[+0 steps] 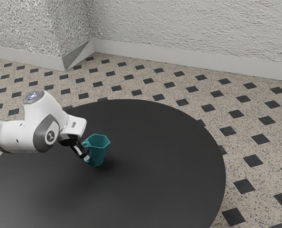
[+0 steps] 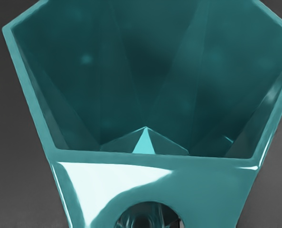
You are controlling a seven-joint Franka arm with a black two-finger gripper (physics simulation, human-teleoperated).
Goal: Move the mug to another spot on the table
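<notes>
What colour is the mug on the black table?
The mug is teal, inside and outside; the wrist view shows it best.

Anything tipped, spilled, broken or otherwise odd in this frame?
Nothing stands out. The teal mug is upright on the black table, empty and unbroken, with the tool at its handle side.
</notes>
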